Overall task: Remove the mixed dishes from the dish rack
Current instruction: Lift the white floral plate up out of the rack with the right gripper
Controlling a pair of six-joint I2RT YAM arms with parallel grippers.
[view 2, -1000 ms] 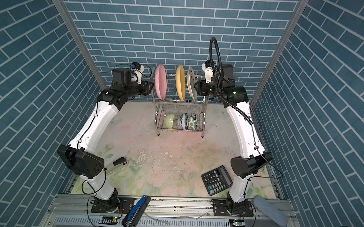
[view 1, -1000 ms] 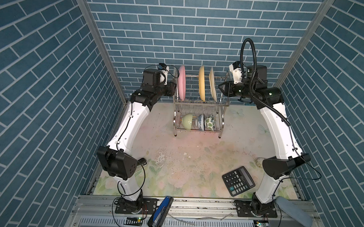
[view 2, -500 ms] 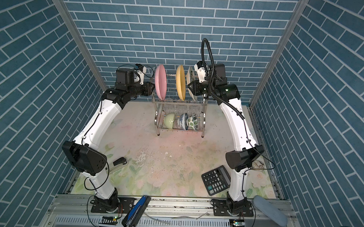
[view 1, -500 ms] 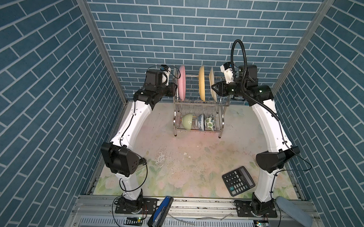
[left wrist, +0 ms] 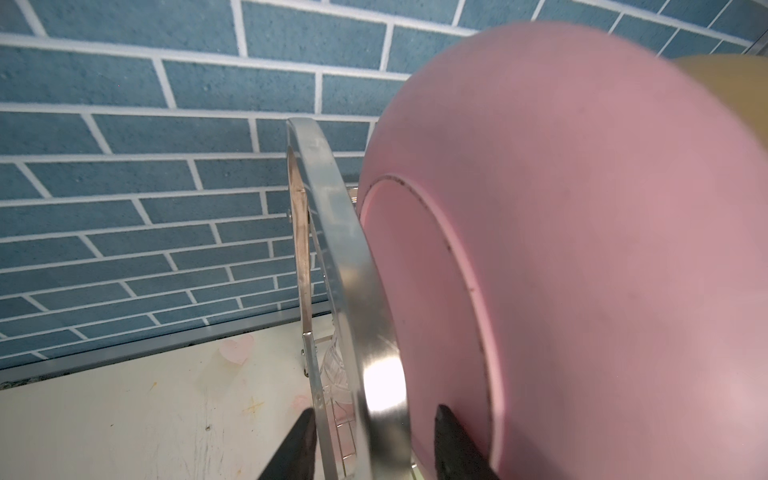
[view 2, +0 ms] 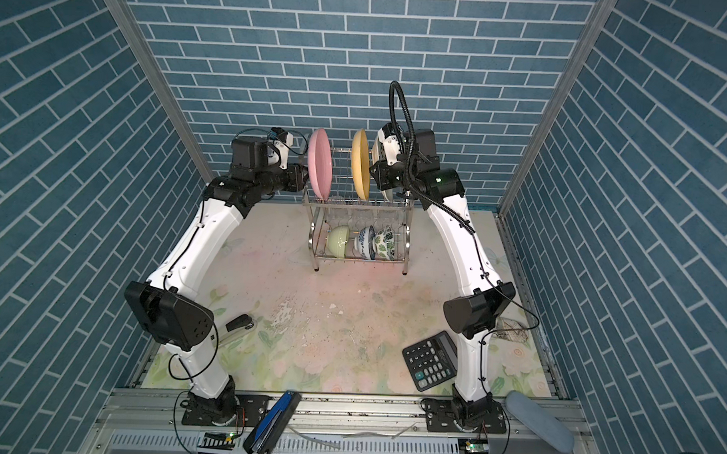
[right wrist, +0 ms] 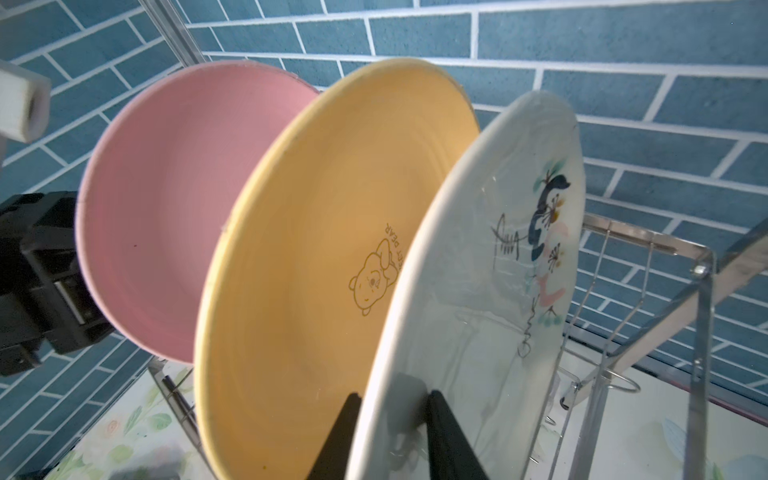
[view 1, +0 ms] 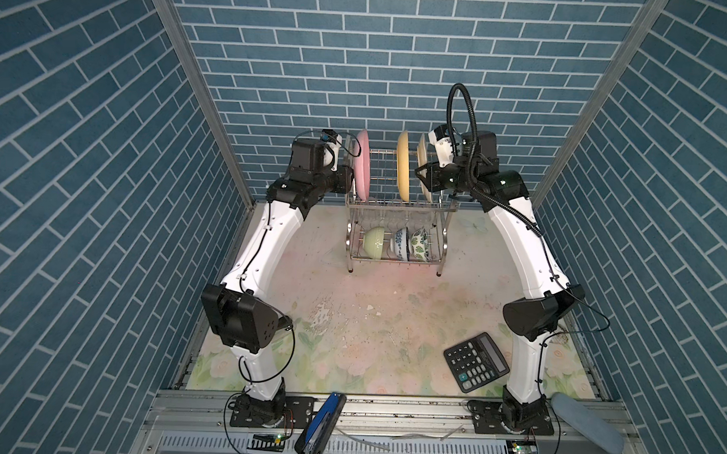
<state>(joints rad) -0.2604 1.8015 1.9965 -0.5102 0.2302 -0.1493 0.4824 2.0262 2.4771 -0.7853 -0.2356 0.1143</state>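
Blue brick-patterned walls are enclosing a worn floral tabletop point(view 1: 392, 320), where the dish rack point(view 1: 350, 236), shiny wire with flat arched side bands, is standing near the back wall. The matte pink plate point(left wrist: 582, 249), yellow plate point(right wrist: 324, 249) and glossy painted cream plate point(right wrist: 498, 270) are standing on edge in its upper tier. Three round bowls point(view 1: 400, 244) are lying on their sides below. The clear glasses point(left wrist: 334, 370) are showing only faintly through the wires. The left gripper point(left wrist: 374, 413) is straddling an arched band with its jaws apart, the pink plate lying just beyond one finger. The right gripper point(right wrist: 392, 395) is bracketing the cream plate's rim; whether it is clamping, I cannot tell.
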